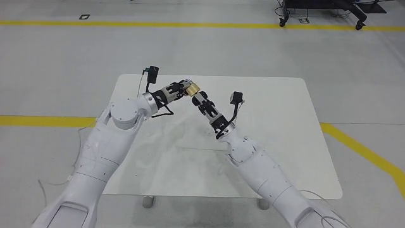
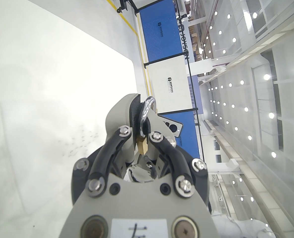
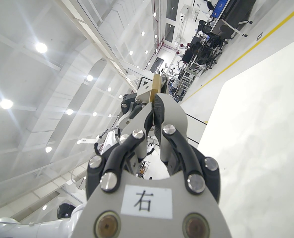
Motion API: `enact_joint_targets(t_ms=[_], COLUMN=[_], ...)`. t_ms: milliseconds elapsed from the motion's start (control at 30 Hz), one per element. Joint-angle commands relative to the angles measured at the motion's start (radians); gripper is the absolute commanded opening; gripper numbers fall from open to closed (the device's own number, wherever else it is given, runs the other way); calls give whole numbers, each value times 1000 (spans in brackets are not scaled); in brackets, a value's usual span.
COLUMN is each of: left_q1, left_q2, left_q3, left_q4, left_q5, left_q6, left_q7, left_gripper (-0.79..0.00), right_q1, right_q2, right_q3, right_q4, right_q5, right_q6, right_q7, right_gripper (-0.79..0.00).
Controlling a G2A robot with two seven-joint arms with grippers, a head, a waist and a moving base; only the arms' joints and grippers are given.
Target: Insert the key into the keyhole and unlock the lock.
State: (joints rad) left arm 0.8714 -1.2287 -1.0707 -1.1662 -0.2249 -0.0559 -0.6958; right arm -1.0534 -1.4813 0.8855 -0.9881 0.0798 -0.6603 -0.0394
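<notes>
Top view: above the white table [image 1: 285, 164], at about 11 o'clock from its centre, the two arms meet around a brass padlock [image 1: 192, 89] held off the surface. The left gripper [image 1: 185, 89] comes to the padlock from its 9 o'clock side, and the right gripper [image 1: 197, 99] from its 5 o'clock side, just beside the brass body. In the left wrist view the left gripper [image 2: 144, 112] is clenched on the padlock [image 2: 143, 147]. The silver shackle [image 2: 148, 107] curves out between the two fingers, and the brass body sits lower between them, nearer the palm. In the right wrist view the right gripper [image 3: 153, 101] has its fingers pressed together on a thin flat piece, the key [image 3: 149, 117] as far as can be told. Only a narrow edge of it shows between the ribbed pads. The padlock [image 3: 156, 82] stands edge-on right at the tips of those fingers. Whether the key's blade is in the keyhole cannot be told, as the fingertips hide the joint. A yellow floor line [image 1: 190, 24] runs past the table's 12 o'clock side.
</notes>
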Motion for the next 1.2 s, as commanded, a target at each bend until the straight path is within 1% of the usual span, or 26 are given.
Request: enact_joint_targets(t_ms=[0, 167, 500, 567, 600, 633, 700, 733, 767, 800, 833, 867, 900, 1000, 1167], left_q1=[-1, -5, -22, -31, -39, -51, -74, -93, -106, -115, -125, -135, -141, -165, -199], left_q2=[0, 1, -3, -6, -8, -13, -20, -22, -25, -30, -33, -36, -39, -45, -60], left_q3=[-12, -36, -36, -31, -24, -16, -7, 6, 14, 19, 22, 27, 27, 33, 51], left_q4=[9, 33, 68, 88, 107, 138, 189, 215, 234, 253, 273, 290, 307, 356, 424], left_q5=[-36, -108, -145, -174, -194, -259, -321, -308, -314, -337, -350, -353, -374, -388, -416], left_q6=[-4, -12, 10, 50, 92, 161, 225, 248, 260, 272, 279, 279, 283, 286, 319], left_q7=[-27, -84, -128, -166, -199, -267, -336, -347, -357, -379, -389, -390, -402, -408, -412], left_gripper=[-785, -785, -785, -785, -785, -785, -785, -785, -785, -785, -785, -785, -785, -785, -785], right_q1=[1, 1, -6, -24, -31, -37, -44, -52, -61, -71, -82, -94, -106, -146, -210], right_q2=[0, 0, 0, 2, 4, 8, 15, 20, 25, 30, 35, 39, 45, 59, 76], right_q3=[1, 1, 0, 4, 10, 23, 40, 50, 63, 77, 91, 107, 124, 168, 208], right_q4=[1, 1, -7, -35, -47, -58, -71, -80, -88, -97, -108, -119, -128, -175, -282], right_q5=[-4, -4, 4, 66, 111, 162, 198, 218, 233, 242, 250, 258, 259, 255, 230], right_q6=[-1, -1, 2, 17, 24, 35, 42, 41, 40, 39, 36, 32, 27, 15, 22], right_q7=[-4, -4, 5, 81, 133, 199, 270, 310, 337, 358, 376, 388, 392, 407, 449], right_gripper=[0, 0, 0, 0, 0, 0, 0, -62, -166, -406, -542, -742, -785, -785, -785])
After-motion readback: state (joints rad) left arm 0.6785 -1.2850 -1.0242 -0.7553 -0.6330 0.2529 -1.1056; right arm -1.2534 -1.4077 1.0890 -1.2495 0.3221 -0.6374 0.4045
